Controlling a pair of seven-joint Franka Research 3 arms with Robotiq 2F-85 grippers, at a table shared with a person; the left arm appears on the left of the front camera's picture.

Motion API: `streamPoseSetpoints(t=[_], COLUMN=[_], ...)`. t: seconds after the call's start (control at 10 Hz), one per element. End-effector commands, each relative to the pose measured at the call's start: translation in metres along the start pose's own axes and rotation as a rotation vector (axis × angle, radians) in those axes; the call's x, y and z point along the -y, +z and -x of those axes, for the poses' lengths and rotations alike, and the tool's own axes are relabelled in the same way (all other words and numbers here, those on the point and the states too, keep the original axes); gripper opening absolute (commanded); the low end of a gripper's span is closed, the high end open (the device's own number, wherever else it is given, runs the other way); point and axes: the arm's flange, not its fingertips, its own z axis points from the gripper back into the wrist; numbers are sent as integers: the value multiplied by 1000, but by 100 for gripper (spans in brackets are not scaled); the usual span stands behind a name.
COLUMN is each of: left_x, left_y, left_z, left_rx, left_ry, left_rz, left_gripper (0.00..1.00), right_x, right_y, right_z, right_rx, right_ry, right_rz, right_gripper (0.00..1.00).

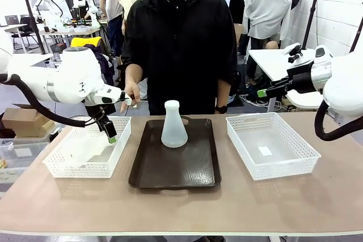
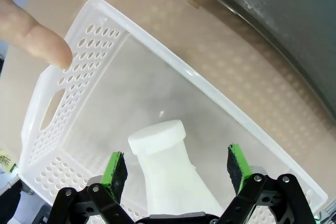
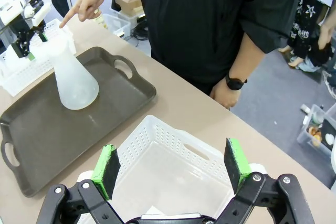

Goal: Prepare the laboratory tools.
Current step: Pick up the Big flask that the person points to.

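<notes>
Standing upright near the middle of the dark brown rectangular tray [image 1: 170,168] is one translucent frosted-white conical plastic flask [image 1: 173,126]; I take that one as set out. Second flask of the same kind [image 2: 168,177] is in the white perforated plastic basket [image 1: 85,171] at the robot's left. It seems to lie on its side, neck angled toward the tray.

Left gripper [image 2: 176,165] hangs over it inside the basket. Jaws wide apart, green pads either side of the neck, not touching. Looks lined up for a grasp just below the lip, probably to carry it to the tray.

Person's hand [image 1: 131,94] at the basket's far rim, one finger extended toward it; likely marking which item to fetch.

Right gripper [image 3: 170,163] held high above the other white basket [image 3: 173,129] at the robot's right. Jaws apart, nothing between them. Appears parked clear of the tray so the left arm has room.
</notes>
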Motion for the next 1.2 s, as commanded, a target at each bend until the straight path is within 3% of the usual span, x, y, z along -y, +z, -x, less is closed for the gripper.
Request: streamPoseSetpoints(t=[0.0, 1.1], left_x=[-9, -10], left_y=[-4, -29], left_z=[-5, 5], left_rx=[-17, 7], left_ry=[13, 26], left_rz=[-11, 27], left_gripper=[100, 100], right_x=[0, 0], right_y=[0, 0], right_z=[-2, -2], right_rx=[-7, -7], right_ry=[-7, -7], right_rz=[-1, -1], right_gripper=[100, 100])
